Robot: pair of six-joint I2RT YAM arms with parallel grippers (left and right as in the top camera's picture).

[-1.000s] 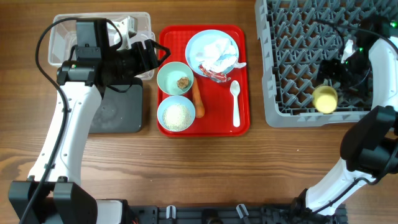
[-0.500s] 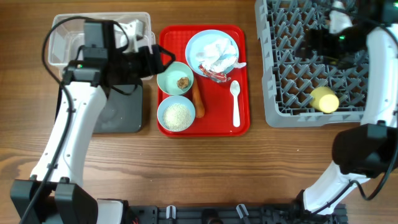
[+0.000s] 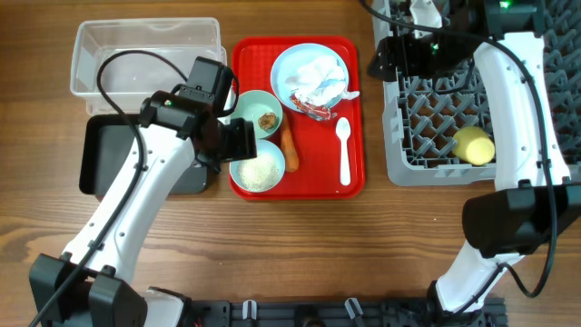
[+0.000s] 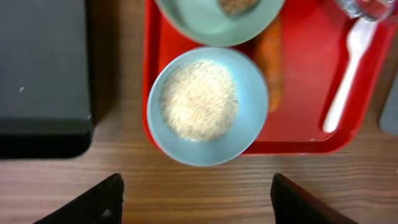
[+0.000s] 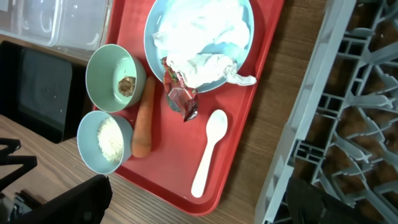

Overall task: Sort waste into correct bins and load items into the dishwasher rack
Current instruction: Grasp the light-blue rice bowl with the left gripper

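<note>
- Red tray (image 3: pixel 318 173) carries the plate (image 3: pixel 283 65) with tissue (image 3: pixel 316 77) and wrapper (image 3: pixel 313 109), the green bowl (image 3: pixel 248 111), carrot (image 3: pixel 289 147) and spoon (image 3: pixel 343 150).
- Left gripper (image 4: pixel 196 183) hangs wide apart and empty above the rice bowl (image 4: pixel 249 124).
- Right gripper (image 5: pixel 198 186), wider open and empty, hovers at the edge of the rack (image 3: pixel 427 136) beside the tray.
- Yellow cup (image 3: pixel 473 145) lies in the rack.

1. Overhead view: bright, even light from above; only soft shadows fall on the brown wooden table (image 3: pixel 300 245).
2. Left wrist view: slightly soft, so the round light blue bowl (image 4: pixel 249 134) lacks a crisp rim.
3. Right wrist view: sharper, though the dark fingertips (image 5: pixel 65 200) blur at the lower corners.
</note>
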